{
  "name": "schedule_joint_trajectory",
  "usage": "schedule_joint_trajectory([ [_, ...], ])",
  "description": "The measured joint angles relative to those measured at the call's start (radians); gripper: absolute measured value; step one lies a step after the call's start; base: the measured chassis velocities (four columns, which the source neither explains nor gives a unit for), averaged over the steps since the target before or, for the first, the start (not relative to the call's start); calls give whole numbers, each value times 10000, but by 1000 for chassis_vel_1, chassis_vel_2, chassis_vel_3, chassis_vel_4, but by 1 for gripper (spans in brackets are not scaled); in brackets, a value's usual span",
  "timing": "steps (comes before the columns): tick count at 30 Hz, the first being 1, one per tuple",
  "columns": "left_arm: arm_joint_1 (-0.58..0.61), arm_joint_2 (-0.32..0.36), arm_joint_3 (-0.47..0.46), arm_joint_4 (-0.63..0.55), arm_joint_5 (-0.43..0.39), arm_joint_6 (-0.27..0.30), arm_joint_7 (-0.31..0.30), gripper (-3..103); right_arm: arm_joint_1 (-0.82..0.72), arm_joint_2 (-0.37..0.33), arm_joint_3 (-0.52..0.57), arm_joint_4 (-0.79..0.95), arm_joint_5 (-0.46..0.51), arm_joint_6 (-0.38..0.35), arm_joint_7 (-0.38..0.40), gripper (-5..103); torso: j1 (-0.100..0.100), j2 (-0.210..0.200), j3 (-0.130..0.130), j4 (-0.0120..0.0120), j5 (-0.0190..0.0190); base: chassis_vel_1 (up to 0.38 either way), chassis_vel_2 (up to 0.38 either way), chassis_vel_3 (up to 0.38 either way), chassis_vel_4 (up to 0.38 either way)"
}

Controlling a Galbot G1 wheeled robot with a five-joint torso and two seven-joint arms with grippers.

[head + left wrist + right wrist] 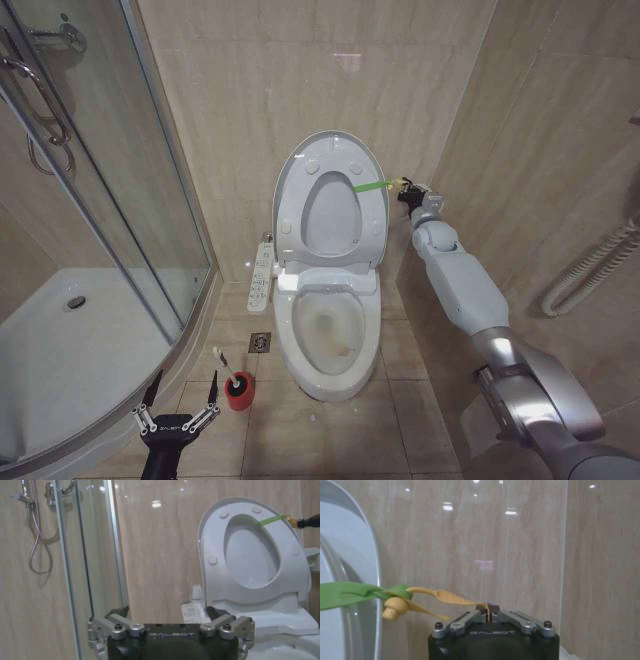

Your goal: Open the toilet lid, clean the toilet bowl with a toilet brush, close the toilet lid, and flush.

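Right gripper point(490, 612) pinched shut on the yellow tail of the strap point(440, 597), raised beside the upper right edge of the toilet lid point(330, 205). Strap running from the closed jaws across to the lid, yellow near the fingers, knotted, then green point(371, 186) where it meets the lid's rim. Lid standing upright against the beige tiled wall point(470, 536), ring-shaped seat lifted with it, round bumpers showing on the underside. Below the right gripper and to its left, toilet bowl point(330, 335) open, brownish marks inside. Long white button panel point(261, 277) fixed at the bowl's far side from that gripper. Left gripper point(178, 412) well above the floor, lower than the right one, jaws spread wide, nothing between them, well apart from the lid. Just beside its right finger, toilet brush point(224, 363) leaning in a small red cup point(239, 392), pale handle tilted away from the bowl. Beyond the left gripper's outer side, glass shower door point(100, 170) and shower tray point(70, 340).
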Motion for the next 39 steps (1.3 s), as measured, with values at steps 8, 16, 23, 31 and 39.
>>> schedule_joint_trajectory([
  [8, 0, 0, 0, 0, 0, 0, 0, 100, 443, 141, -149, -607, -118, 58, -42, 2, 0, 0, 0, 0, 0, 0, 0, 0, 0],
  [16, 0, 0, 0, 0, 0, 0, 0, 100, 414, 73, -301, -465, -115, 27, 15, 2, 0, 1, 0, -1, 0, 0, 0, 0, 0],
  [23, 0, 0, 0, 0, 0, 0, 0, 100, -166, -294, -289, 359, 97, -73, 126, -1, 0, 0, 0, -2, 2, 0, 0, 0, 0],
  [31, 0, 0, 0, 0, 0, 0, 0, 100, -816, -738, -109, 1536, 476, -315, 206, 25, 0, 0, 0, -4, 2, 0, 0, 0, 0],
  [39, 0, 0, 0, 0, 0, 0, 0, 100, -1564, -1010, 53, 2555, 732, -519, 348, 52, 1, 0, 0, -3, 1, 0, 0, 0, 0],
])
